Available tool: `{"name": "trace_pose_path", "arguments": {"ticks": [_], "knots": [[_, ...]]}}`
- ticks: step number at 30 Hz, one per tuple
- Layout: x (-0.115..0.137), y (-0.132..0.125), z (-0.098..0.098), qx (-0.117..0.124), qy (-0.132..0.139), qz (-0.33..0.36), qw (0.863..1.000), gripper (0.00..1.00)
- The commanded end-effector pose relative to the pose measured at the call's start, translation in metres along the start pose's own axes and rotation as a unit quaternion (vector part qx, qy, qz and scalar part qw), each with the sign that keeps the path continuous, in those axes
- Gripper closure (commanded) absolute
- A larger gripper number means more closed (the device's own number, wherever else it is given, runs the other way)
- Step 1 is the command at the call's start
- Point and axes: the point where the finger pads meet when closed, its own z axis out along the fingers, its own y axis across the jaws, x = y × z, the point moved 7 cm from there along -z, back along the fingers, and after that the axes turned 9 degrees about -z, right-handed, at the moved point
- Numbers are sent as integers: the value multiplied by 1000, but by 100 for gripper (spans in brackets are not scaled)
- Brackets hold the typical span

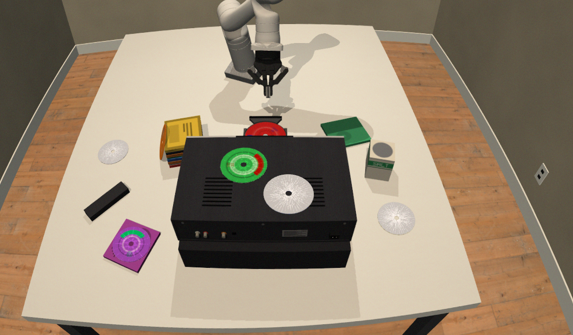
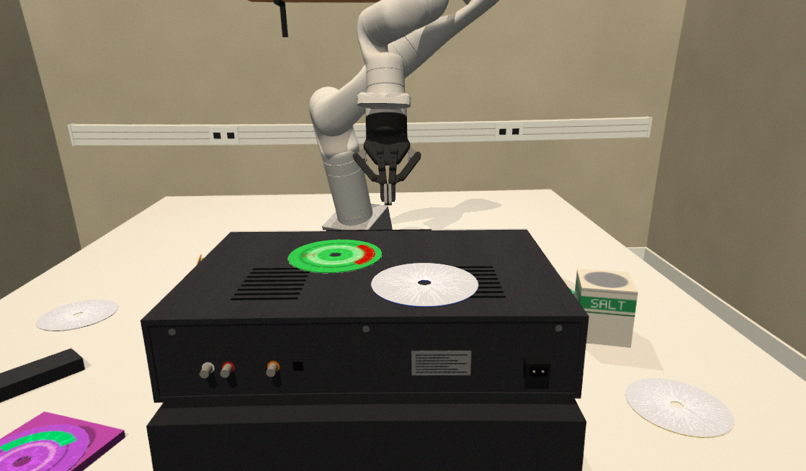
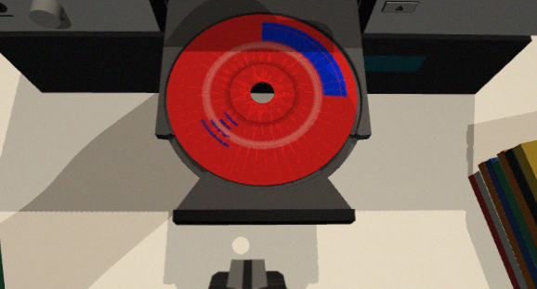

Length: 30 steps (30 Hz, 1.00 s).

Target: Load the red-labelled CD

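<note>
Top view: upper centre, our gripper [image 1: 268, 96] [image 2: 388, 202] [image 3: 247, 271] has its jaws pressed together, holding nothing. Below it, the red CD [image 1: 265, 128] [image 3: 262, 135] lies in the player's [image 1: 263, 208] [image 2: 364, 362] [image 3: 107, 62] open tray [image 1: 265, 119] [image 3: 264, 195].

Exterior view: the player hides tray and CD.

Wrist view: label up, centre of frame, seemingly seated. For closing, we should push the tray's front lip squarely at its middle, gently, low enough to miss the CD.

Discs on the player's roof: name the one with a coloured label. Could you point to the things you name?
The green disc [image 1: 230, 171] [image 2: 305, 258], bearing a red arc; the other roof disc [image 1: 288, 206] [image 2: 423, 296] is plain silvery white.
</note>
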Motion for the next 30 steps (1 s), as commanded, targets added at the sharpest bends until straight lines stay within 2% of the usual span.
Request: {"name": "trace_pose_path", "arguments": {"ticks": [1, 13, 30], "knots": [[-3, 2, 11, -4, 1, 0, 1000, 90], [-16, 1, 45, -5, 1, 0, 1000, 90], [-18, 0, 53, -5, 2, -1, 1000, 90]]}}
